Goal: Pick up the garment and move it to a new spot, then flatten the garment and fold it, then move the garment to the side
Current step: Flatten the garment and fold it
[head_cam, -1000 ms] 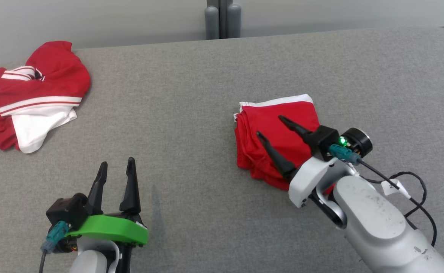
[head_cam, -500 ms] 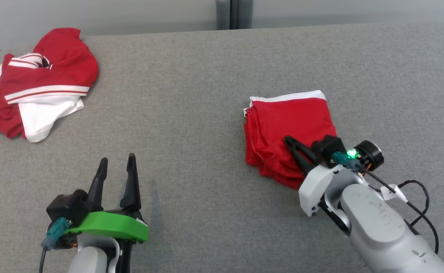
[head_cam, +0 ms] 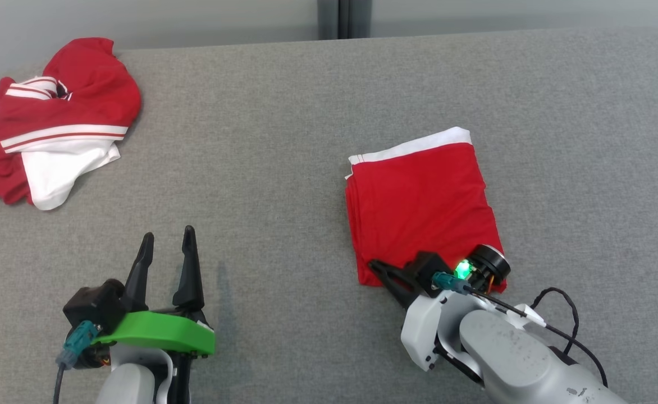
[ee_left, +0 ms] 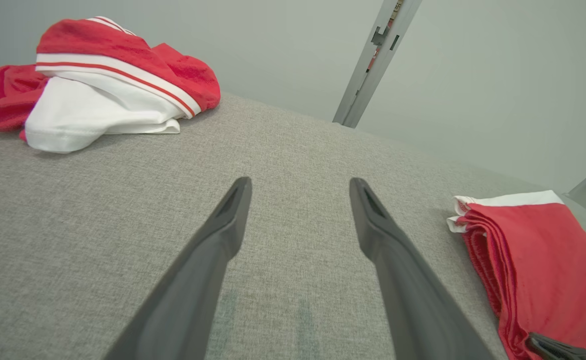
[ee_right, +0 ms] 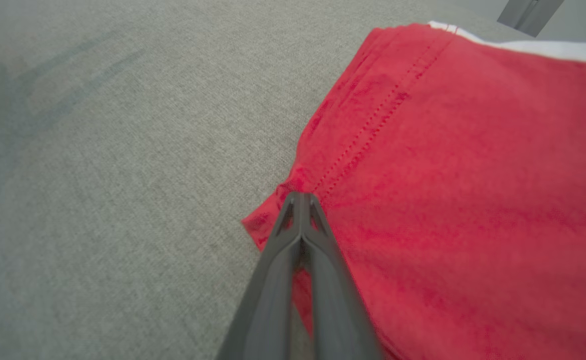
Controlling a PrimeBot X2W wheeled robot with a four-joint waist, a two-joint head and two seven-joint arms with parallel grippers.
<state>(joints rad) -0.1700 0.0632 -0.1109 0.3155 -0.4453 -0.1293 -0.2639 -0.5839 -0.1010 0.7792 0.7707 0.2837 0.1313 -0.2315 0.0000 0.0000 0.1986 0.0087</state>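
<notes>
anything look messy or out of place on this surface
Only the red and white clothes, crumpled in a heap at the far left of the grey surface. The folded red garment lies neat, its near corner puckered where the right gripper pinches it.

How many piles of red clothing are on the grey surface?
2. A folded red garment at right, its near corner pinched by the right gripper. A crumpled red-and-white pile at far left; it may hold several pieces.
</notes>
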